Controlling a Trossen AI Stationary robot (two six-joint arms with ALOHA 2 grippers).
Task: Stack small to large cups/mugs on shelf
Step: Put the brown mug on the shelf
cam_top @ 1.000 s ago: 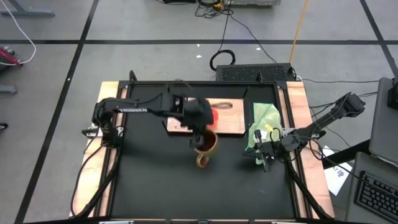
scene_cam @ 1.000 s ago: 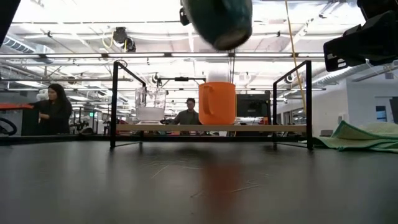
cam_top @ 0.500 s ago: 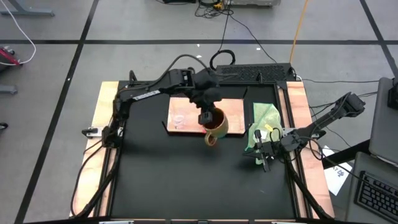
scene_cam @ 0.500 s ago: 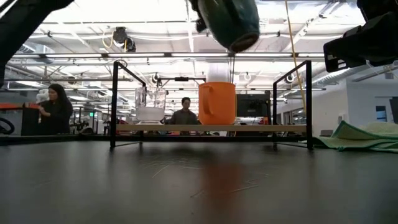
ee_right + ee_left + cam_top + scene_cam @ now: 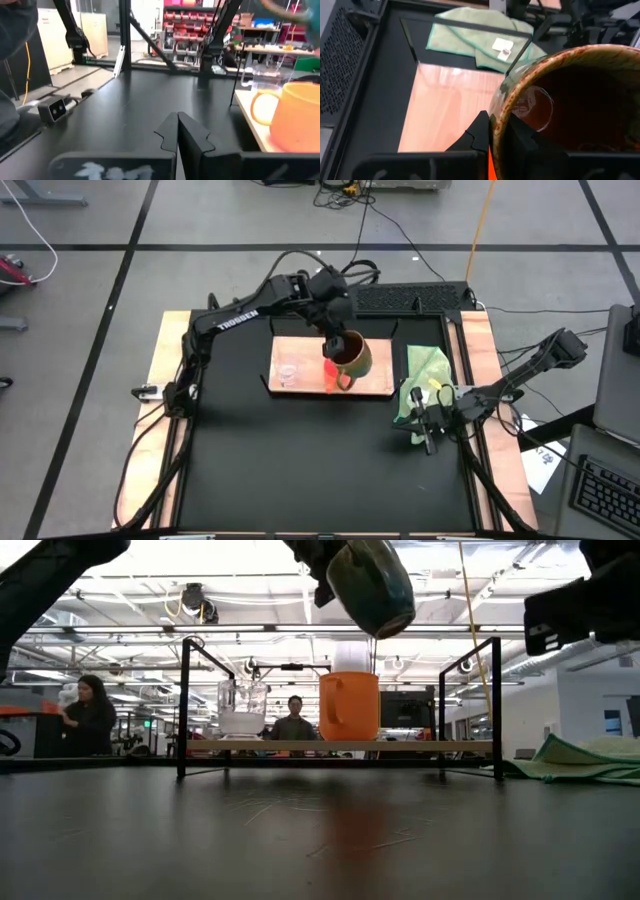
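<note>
**Brown mug held in the air above the shelf**

The left hand (image 5: 338,346) was pinching the rim of the brown mug (image 5: 352,358), one finger inside the mouth and one against the outer wall, as the left wrist view showed (image 5: 492,131). The mug (image 5: 370,582) hung clear of everything, tilted, with its base turned down and toward the camera in the low view. From above it sat over the middle-right part of the shelf (image 5: 290,346), with its handle pointing toward 6 o'clock.

The shelf was a light-wood board on a thin black frame, standing toward 12 o'clock on the table (image 5: 260,460). The orange cup (image 5: 349,706) stood upright on the board below the mug, a clear gap between them; in the high view only a sliver of orange (image 5: 330,373) showed beside the mug. The small clear glass cup (image 5: 288,372) stood on the left part of the board, well apart from the orange cup; in the low view it was at about 9 o'clock of it (image 5: 241,708).

The right hand (image 5: 424,430) waited near the table's 3 o'clock edge, just beside the light green cloth (image 5: 422,375). Its fingers (image 5: 187,132) were pressed together, holding nothing. Past them, the right wrist view showed the orange cup (image 5: 295,116) on the board.

People (image 5: 88,716) stood in the room beyond the table.
</note>
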